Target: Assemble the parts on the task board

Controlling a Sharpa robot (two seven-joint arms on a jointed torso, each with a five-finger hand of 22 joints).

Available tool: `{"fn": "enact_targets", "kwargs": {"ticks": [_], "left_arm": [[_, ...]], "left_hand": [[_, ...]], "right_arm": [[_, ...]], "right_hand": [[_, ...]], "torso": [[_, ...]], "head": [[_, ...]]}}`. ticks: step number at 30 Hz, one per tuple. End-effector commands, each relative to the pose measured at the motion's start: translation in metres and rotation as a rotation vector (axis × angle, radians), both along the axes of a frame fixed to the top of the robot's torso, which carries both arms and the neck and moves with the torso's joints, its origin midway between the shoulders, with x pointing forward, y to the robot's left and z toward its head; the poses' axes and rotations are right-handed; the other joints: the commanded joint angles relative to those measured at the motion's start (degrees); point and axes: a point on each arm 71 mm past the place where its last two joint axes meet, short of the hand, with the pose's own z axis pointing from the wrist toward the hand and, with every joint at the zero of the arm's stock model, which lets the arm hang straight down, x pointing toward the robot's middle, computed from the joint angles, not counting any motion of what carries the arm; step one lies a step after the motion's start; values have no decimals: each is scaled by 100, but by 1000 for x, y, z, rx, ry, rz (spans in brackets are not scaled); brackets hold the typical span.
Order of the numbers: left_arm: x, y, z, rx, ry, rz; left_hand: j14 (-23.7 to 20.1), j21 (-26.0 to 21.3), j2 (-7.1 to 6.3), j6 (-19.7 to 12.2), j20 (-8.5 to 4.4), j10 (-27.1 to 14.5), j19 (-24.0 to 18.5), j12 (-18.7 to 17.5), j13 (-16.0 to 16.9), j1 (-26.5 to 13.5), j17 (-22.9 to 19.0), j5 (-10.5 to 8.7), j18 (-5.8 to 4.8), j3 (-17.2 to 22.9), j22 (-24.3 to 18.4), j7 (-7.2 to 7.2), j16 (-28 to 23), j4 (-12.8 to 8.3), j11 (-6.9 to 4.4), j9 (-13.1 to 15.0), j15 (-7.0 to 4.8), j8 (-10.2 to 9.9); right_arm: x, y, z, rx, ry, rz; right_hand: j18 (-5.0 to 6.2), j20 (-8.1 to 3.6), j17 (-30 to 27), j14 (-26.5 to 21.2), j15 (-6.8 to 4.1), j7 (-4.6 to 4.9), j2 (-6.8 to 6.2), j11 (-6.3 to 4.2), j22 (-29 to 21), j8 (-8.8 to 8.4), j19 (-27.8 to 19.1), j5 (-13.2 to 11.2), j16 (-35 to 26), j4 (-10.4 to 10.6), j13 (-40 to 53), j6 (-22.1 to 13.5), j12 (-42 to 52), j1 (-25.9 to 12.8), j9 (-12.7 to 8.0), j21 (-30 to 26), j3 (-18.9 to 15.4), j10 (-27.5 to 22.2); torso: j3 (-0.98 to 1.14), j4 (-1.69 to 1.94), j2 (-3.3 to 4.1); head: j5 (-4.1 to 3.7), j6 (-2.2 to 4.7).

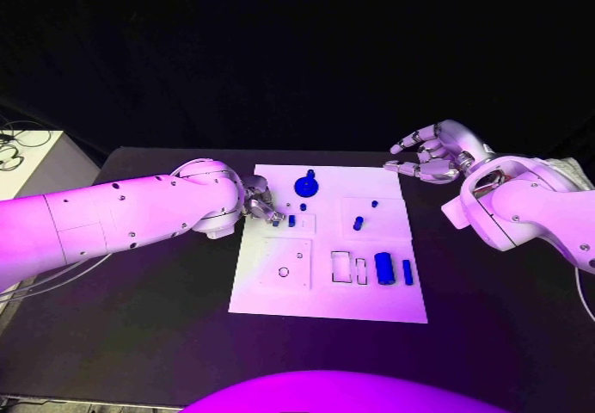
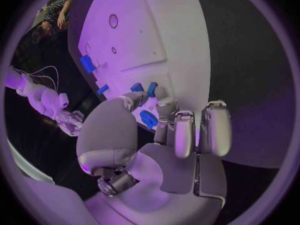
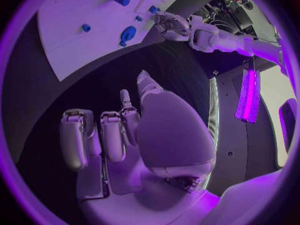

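The white task board (image 1: 328, 284) lies in the middle of the black table. Blue parts sit on it: a round knobbed one (image 1: 305, 184) at the back, small pieces (image 1: 303, 206) (image 1: 358, 223) (image 1: 375, 204), and a cylinder (image 1: 384, 268) beside a thin bar (image 1: 407, 272) near the front. My left hand (image 1: 260, 205) is at the board's left edge, fingers curled by a small part (image 1: 291, 221). In the left wrist view a blue part (image 2: 149, 119) sits between the left hand's (image 2: 169, 130) thumb and fingers; whether they grip it is unclear. My right hand (image 1: 434, 153) hovers off the board's back right corner, holding nothing.
Bare black table surrounds the board on all sides. Empty recesses and a round hole (image 1: 283, 272) mark the board's front left. A pale box with cables (image 1: 25, 155) stands beyond the table's left edge.
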Motion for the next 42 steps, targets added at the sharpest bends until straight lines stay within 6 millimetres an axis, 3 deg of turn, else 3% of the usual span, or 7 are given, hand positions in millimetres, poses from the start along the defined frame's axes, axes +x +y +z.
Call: {"fn": "enact_targets", "kwargs": {"ticks": [1, 5, 12, 20, 30, 35, 42], "left_arm": [[-6, -1, -11, 16, 56, -24], [-6, -1, -9, -2, 38, -12], [-4, -2, 0, -112, -22, 61], [0, 1, 13, -249, -108, 144], [1, 0, 25, -317, -193, 131], [-1, -14, 28, -373, -238, 16], [-4, -35, 30, -394, -396, -190]], "left_hand": [[607, -17, -7, 0, -19, -50, 6, -25, 1, 64, 1510, -46, -54, -99, 368, 33, 25, 18, -2, -4, -33, -26], [607, -20, 3, 11, -15, -49, 8, -22, 6, -10, 1510, -174, -55, -273, 369, 39, 25, 41, 3, -20, -28, -50], [607, -103, 148, -141, 13, -347, -64, -357, -461, -297, 1510, -979, -29, -786, 268, 106, 25, 52, 61, -100, 10, -224], [372, -658, 308, -533, 180, -1189, -610, -1127, -1488, -149, 993, -967, 149, -1278, -440, 337, -364, 45, 279, -263, 204, -502], [-18, -1378, 422, -1063, 332, -1812, -1206, -1015, -1559, 633, 371, -850, 333, -1298, -1245, 550, -834, 44, 482, -359, 387, -399], [-1675, -3091, 214, -1588, 558, -2744, -2831, -1294, -1890, 2053, -1362, -876, 666, -453, -2965, 847, -2206, 1, 759, -716, 669, -432], [-2896, -3322, -57, -1650, 710, -3196, -3163, -1690, -2451, 2837, -2374, -920, 684, -80, -2994, 892, -2699, -183, 876, -1456, 786, -690]], "right_arm": [[-1, 1, 0, -1, -8, 12], [-1, 1, 0, -1, -10, 12], [0, 1, 0, -1, -10, 12], [0, 2, -1, -2, -9, 11], [1, 0, -1, -4, -7, 5], [1, -1, -1, -4, -7, 5], [1, -1, -1, -4, -7, 5]], "right_hand": [[72, -35, 670, 367, -38, -17, -12, -15, 1093, 25, 313, 26, -34, 33, 621, -41, -38, -75, -9, -17, -6, -9], [72, -35, 668, 367, -39, -18, -12, -16, 1091, 27, 312, 26, -36, 34, 618, -42, -40, -89, -9, -20, -10, -10], [73, -37, 664, 367, -41, -20, -12, -18, 1089, 31, 313, 28, -40, 21, 616, -47, -42, -94, -10, -23, -10, -10], [71, -38, 666, 368, -42, -21, -11, -20, 1093, 33, 316, 29, -40, 12, 616, -50, -42, -83, -10, -18, -6, -9], [72, -39, 665, 368, -43, -21, -8, -20, 1089, 35, 314, 28, -41, 13, 615, -51, -43, -87, -10, -24, -5, -10], [73, -39, 667, 369, -43, -21, -5, -20, 1087, 36, 313, 28, -41, 13, 613, -51, -44, -86, -10, -27, -3, -10], [71, -40, 669, 369, -43, -21, -4, -20, 1093, 37, 318, 28, -40, 11, 612, -51, -45, -85, -10, -18, -2, -11]], "torso": [[0, 2, 3], [-5, 0, 2], [-2, -11, -1], [-7, 3, 3], [-1, 1, 2], [-3, -2, 2], [-5, 4, 2]], "head": [[-1, 8], [2, 29], [-13, 58], [-63, 92], [-74, 131], [-87, 147], [-123, 217]]}}
